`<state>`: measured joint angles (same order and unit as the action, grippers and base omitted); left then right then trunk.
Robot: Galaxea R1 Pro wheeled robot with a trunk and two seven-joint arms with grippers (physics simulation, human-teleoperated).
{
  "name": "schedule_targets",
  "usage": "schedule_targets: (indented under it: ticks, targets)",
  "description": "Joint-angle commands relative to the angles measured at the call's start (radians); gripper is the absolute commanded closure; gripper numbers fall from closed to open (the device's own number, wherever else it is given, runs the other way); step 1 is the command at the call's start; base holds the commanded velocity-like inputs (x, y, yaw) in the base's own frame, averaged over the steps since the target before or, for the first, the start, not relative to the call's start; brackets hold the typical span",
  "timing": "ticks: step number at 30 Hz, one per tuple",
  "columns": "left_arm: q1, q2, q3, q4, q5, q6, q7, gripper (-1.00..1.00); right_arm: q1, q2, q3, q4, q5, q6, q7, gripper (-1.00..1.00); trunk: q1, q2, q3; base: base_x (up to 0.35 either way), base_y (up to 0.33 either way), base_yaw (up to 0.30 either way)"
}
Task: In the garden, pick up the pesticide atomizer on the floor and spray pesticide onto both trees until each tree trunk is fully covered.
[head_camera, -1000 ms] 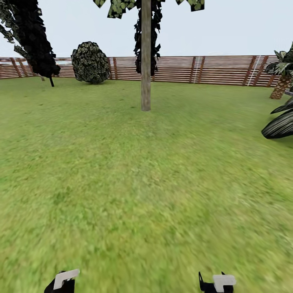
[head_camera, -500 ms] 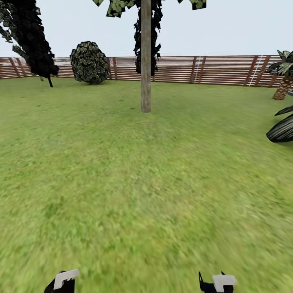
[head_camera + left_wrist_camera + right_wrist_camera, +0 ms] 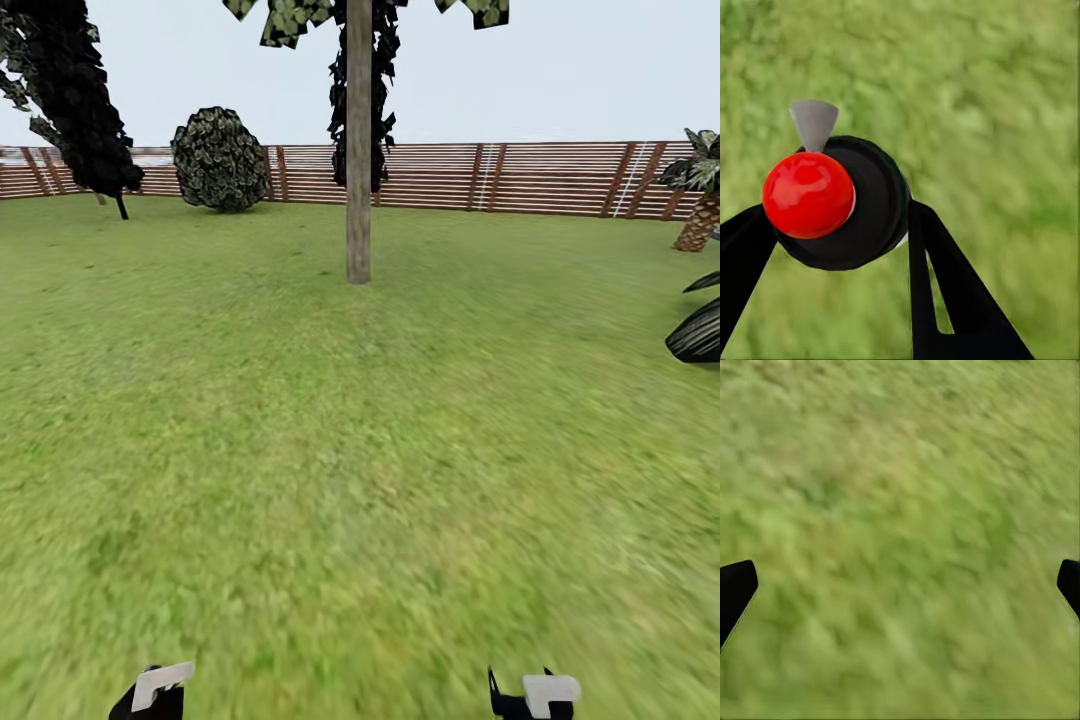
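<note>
My left gripper (image 3: 838, 210) is shut on the pesticide atomizer (image 3: 840, 202), a round black body with a shiny red knob and a small grey cone nozzle, held above the grass. In the right wrist view my right gripper (image 3: 904, 585) is open, nothing but lawn between its black fingertips. Straight ahead in the head view stands one of the trees, its thin pale tree trunk (image 3: 359, 170) rising bare from the lawn to jagged green foliage (image 3: 290, 15) at the picture's top. Both arm ends sit at the bottom edge, left (image 3: 160, 690) and right (image 3: 535, 693). No white specks hang in the air.
A brown slat fence (image 3: 540, 178) closes the back of the garden. A round dark bush (image 3: 220, 158) and a black-foliaged tree (image 3: 70, 90) stand far left. A palm (image 3: 700, 200) and a dark striped plant (image 3: 697, 335) are at the right edge. Open grass (image 3: 350, 450) lies between me and the trunk.
The whole head view has shifted: the trunk's base sits slightly lower and the striped plant has slid towards the right edge, so the camera has moved forward. Both arm ends keep their places.
</note>
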<state>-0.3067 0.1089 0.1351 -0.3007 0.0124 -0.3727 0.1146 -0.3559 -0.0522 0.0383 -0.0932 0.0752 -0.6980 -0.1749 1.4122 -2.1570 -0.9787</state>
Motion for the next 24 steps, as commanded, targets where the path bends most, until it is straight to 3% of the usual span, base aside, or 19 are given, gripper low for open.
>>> schedule_targets:
  ticks: [1,24]
  targets:
    - [0.000,0.000,0.000,-0.001,0.000,0.000,0.000,1.00,0.000,0.000,0.000,0.000,0.000,0.000,0.000,-1.00,0.000,0.000,0.000,0.339,0.000,0.000]
    - [0.000,0.000,0.000,-0.001,0.000,0.000,0.000,1.00,0.000,0.000,0.000,0.000,0.000,0.000,0.000,-1.00,0.000,0.000,0.000,0.339,0.000,0.017]
